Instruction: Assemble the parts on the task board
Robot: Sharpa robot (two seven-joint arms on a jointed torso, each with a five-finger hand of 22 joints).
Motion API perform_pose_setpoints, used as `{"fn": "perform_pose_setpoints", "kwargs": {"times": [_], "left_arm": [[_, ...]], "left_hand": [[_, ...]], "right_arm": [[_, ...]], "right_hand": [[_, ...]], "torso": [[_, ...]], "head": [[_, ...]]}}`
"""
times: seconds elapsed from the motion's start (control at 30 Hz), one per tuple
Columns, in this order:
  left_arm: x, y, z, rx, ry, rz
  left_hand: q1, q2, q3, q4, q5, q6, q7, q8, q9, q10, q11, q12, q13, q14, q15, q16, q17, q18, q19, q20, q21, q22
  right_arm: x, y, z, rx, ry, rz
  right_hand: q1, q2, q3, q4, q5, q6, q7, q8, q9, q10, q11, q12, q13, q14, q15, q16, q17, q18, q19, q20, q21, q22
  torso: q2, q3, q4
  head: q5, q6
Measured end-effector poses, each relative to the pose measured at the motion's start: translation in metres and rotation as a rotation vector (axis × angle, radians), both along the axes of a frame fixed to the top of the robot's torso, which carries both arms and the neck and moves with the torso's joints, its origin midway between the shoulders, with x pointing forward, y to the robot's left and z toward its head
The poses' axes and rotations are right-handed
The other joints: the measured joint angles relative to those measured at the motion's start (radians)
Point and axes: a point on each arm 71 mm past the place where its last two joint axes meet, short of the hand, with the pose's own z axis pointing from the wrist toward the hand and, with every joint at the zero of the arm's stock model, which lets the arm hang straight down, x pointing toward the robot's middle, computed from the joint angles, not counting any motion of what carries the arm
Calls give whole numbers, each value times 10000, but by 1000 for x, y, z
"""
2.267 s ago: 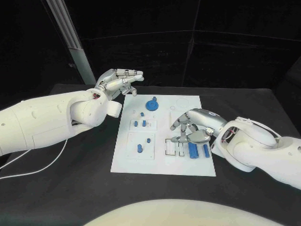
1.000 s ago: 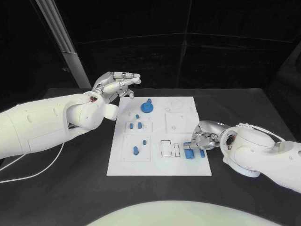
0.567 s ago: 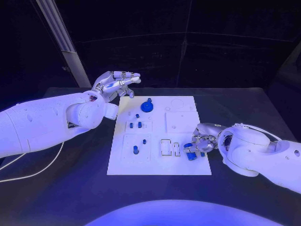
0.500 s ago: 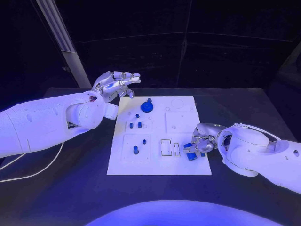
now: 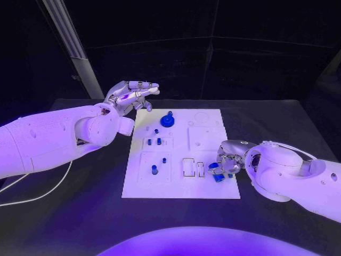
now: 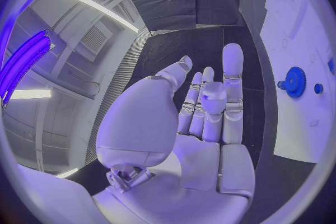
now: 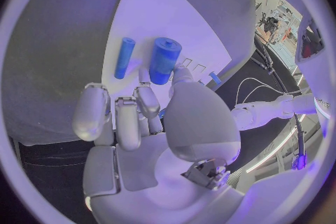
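Observation:
The white task board (image 5: 178, 189) lies mid-table with a blue gear (image 5: 167, 120) at its far end and small blue pegs (image 5: 156, 141) on its left half. Two blue cylinders lie at its near right: a thick one (image 7: 165, 59) and a thin one (image 7: 124, 57). My right hand (image 5: 230, 157) hangs low over them, its thumb and one fingertip (image 7: 143, 75) at the thick cylinder's (image 5: 216, 171) end, and nothing is lifted. My left hand (image 5: 132, 95) is raised past the board's far left corner, fingers loosely apart and holding nothing. The left wrist view shows the gear (image 6: 294, 81).
A white cable (image 5: 32, 197) trails over the black table at the near left. A pale post (image 5: 71, 48) stands behind the left hand. Empty white slots (image 5: 192, 166) lie on the board just left of the cylinders.
My right hand has drawn in slightly lower and closer over the two cylinders. The left hand and the parts on the board have stayed where they were.

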Motion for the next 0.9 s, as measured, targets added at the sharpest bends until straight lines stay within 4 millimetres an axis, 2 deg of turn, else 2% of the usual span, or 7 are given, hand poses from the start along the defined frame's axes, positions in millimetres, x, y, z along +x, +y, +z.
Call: {"fn": "perform_pose_setpoints", "kwargs": {"times": [0.13, 0.4, 0.47, 0.5, 0.53, 0.73, 0.9], "left_arm": [[0, 1, 0, 3, 7, 5], [0, 0, 0, 0, 26, -25], [0, -1, 0, -1, 29, -32], [0, -1, 0, -1, 32, -34], [0, -1, 0, -1, 33, -36], [0, -2, 0, -7, 42, -61], [0, -2, 0, -12, 51, -81]], "left_hand": [[0, 0, 0, 0, 0, 0, 0, 0, 0, 0, 0, -1, 0, 0, 0, 0, 0, 0, 0, 0, 0, 0], [0, 0, 0, 0, 0, 0, 0, 0, 0, 0, 0, -1, 0, 0, 0, 0, 1, 0, 0, 0, 0, 0], [0, 0, 0, 0, 0, 0, 0, 0, 0, 0, 0, -1, 0, 0, 0, 0, 1, 0, 0, 0, 0, 0], [0, 0, 0, 0, 0, 1, 0, 0, 0, 0, 0, -1, 0, 0, 0, 0, 1, 1, 0, 0, 0, 0], [0, 0, 0, 0, 0, 0, 0, 0, 0, 0, 0, -1, 0, 0, 0, 0, 1, 0, 0, 0, 0, 0], [0, 0, 0, 0, 0, 1, 0, 0, 0, 0, 0, -1, 0, 0, 0, 0, 1, 0, 0, 0, 0, 0], [0, 0, 0, 0, 0, 1, 0, 0, 0, 0, 0, -2, 0, 0, 0, 0, 1, 0, 0, 0, 0, 0]], "right_arm": [[-2, 2, 1, 124, -108, 4], [-8, -1, 5, 1297, -470, -573], [-9, 1, 7, 1703, -552, -694], [-9, 2, 9, 1952, -587, -764], [-10, 3, 10, 2128, -599, -816], [-11, 12, 12, 2947, -406, -981], [-11, 24, 9, 3334, -27, -1005]], "right_hand": [[457, 277, 271, -271, 376, 123, -52, 78, 48, 103, -103, 67, 169, -19, -53, 1, 0, 0, 70, -70, 59, 121], [293, 468, 341, 52, 898, 184, -36, 122, 59, 214, -215, 67, 293, -2, -139, 40, -1, 0, 107, -107, 119, 207], [256, 506, 325, 70, 941, 184, -36, 140, 59, 215, -215, 67, 327, -2, -139, 41, -1, -22, 107, -107, 174, 250], [229, 532, 297, 99, 942, 184, -36, 141, 59, 215, -216, 67, 331, -2, -139, 40, -1, -146, 128, -129, 175, 265], [218, 544, 286, 110, 973, 185, -36, 143, 59, 233, -233, 67, 340, -2, -139, 40, -2, -162, 144, -144, 175, 273], [150, 612, 235, 160, 1066, 186, -38, 316, 60, 251, -251, 67, 360, -2, -139, 80, -2, -161, 143, -144, 175, 301], [15, 795, 100, 202, 1077, 188, -41, 349, 65, 251, -252, 67, 304, -4, -141, 80, -2, -160, 143, -143, 175, 312]], "torso": [[4, 1, 0], [9, 7, 4], [9, 4, 12], [9, 4, 17], [9, 3, 21], [14, 3, 23], [14, -3, 23]], "head": [[1, -6], [-28, -7], [-36, 3], [-37, 8], [-37, 13], [-21, 7], [-1, 8]]}}
